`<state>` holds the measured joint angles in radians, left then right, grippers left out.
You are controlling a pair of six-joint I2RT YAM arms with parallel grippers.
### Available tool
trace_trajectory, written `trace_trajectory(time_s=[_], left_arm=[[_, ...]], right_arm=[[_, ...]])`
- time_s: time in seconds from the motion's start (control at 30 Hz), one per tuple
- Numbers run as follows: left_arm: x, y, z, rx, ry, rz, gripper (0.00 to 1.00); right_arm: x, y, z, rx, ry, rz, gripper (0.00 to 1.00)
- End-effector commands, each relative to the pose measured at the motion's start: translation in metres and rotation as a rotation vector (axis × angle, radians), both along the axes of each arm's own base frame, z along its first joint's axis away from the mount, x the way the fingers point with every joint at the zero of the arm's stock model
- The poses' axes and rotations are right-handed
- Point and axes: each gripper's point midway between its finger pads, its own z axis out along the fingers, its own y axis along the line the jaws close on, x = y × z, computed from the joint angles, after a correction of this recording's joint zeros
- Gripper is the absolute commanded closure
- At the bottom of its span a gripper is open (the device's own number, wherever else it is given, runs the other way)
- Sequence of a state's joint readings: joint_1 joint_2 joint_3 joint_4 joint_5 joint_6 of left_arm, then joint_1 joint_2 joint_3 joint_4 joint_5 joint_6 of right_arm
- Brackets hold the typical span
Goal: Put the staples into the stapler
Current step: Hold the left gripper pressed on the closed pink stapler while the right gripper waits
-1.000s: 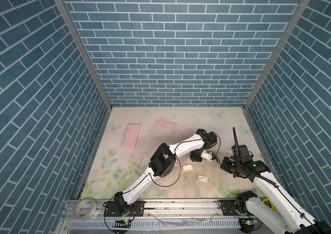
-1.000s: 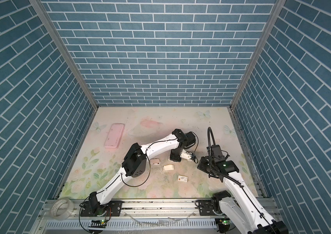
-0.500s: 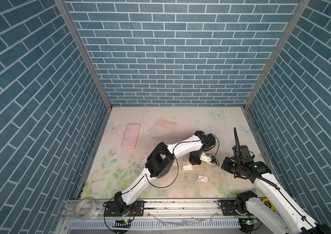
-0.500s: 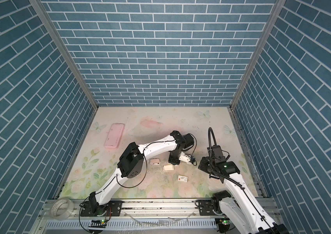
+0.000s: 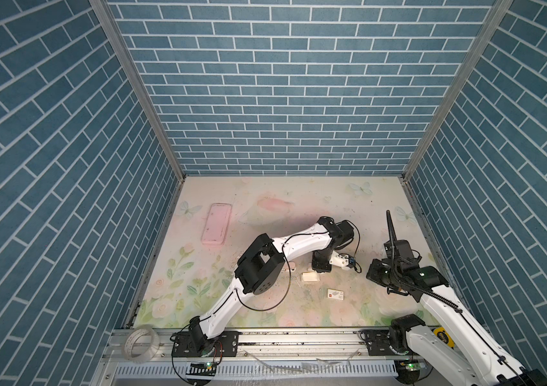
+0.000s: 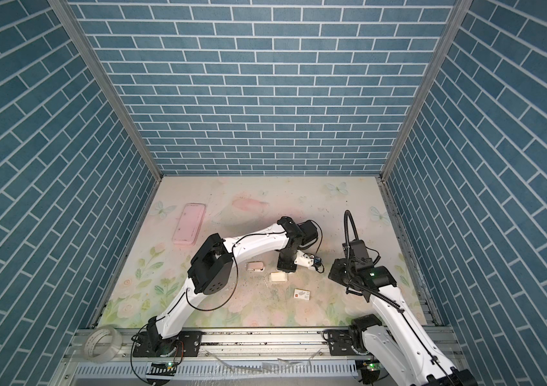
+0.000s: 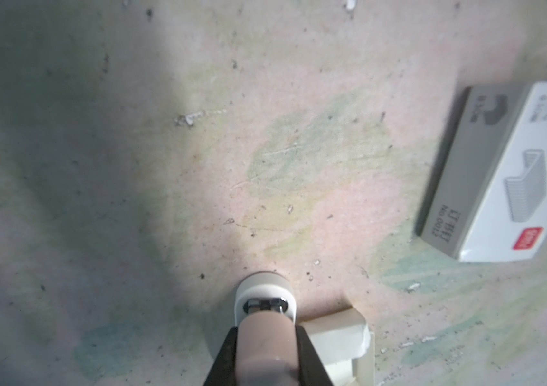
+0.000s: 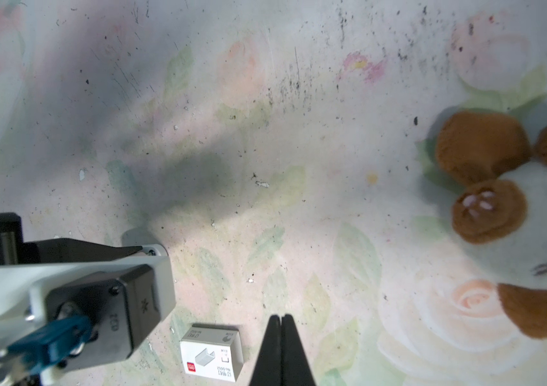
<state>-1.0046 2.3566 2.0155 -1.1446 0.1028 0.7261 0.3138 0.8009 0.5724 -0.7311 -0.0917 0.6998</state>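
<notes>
pink case (image 5: pixel 215 224): far left of the mat, well apart, not in play.
small pinkish object (image 6: pixel 254 266): on the mat just left of the left gripper; too small to say what it is.
left gripper (image 7: pixel 267 331): pinching the stapler (image 7: pixel 265 294) by its sides, nose pointing down at the mat; stapler looks closed.
staples tray (image 7: pixel 335 337): cream, on the mat right beside the stapler nose, maybe touching; strips inside not readable.
card sleeve (image 7: pixel 513 187): flat on the mat, right of the tray, apart from it.
right gripper (image 8: pixel 281 322): fingers pressed together, nothing in them, near the sleeve.
plush toy (image 8: pixel 486 200): far right, idle.
risk, tray: any swing of the stapler could shove the tray and spill the strips.
risk, grip: side pinch may pivot if the top gets pried open.
risk, pick: the right gripper could go for the sleeve instead of the tray.
</notes>
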Motion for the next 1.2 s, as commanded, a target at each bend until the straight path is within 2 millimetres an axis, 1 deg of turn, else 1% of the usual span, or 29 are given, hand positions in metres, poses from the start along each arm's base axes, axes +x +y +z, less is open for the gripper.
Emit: trace_trajectory(time_s=[0.0, 0.27, 0.43, 0.5, 0.57, 0.67, 0.8, 0.93, 1.03, 1.17], left_arm=[[0.000, 0.005, -0.014, 0.004, 0.038, 0.048, 0.81], [0.031, 0.006, -0.013, -0.023, -0.022, 0.082, 0.81], [0.041, 0.008, -0.014, -0.040, -0.038, 0.099, 0.81], [0.046, 0.007, -0.010, -0.056, -0.066, 0.095, 0.82], [0.052, 0.003, -0.002, -0.099, -0.098, 0.104, 0.81], [0.054, 0.001, 0.003, -0.105, -0.104, 0.106, 0.80], [0.055, 0.003, -0.003, -0.099, -0.102, 0.110, 0.77], [0.052, 0.005, -0.012, -0.085, -0.086, 0.109, 0.73], [0.051, 0.007, -0.015, -0.081, -0.080, 0.109, 0.65], [0.050, 0.008, -0.017, -0.073, -0.070, 0.111, 0.63]], right_arm=[[-0.004, -0.007, -0.005, -0.032, 0.022, -0.022, 0.95], [-0.003, -0.007, -0.007, -0.034, 0.030, -0.029, 0.95], [-0.002, -0.008, -0.009, -0.037, 0.037, -0.035, 0.95], [-0.002, -0.008, -0.009, -0.036, 0.038, -0.038, 0.95], [-0.002, -0.008, -0.009, -0.037, 0.037, -0.039, 0.95], [-0.001, -0.008, -0.010, -0.037, 0.040, -0.040, 0.95], [0.000, -0.006, -0.013, -0.030, 0.042, -0.042, 0.94], [-0.002, -0.006, -0.017, -0.030, 0.054, -0.043, 0.93], [-0.003, -0.007, -0.017, -0.030, 0.055, -0.043, 0.93], [-0.003, -0.007, -0.016, -0.032, 0.050, -0.044, 0.92]])
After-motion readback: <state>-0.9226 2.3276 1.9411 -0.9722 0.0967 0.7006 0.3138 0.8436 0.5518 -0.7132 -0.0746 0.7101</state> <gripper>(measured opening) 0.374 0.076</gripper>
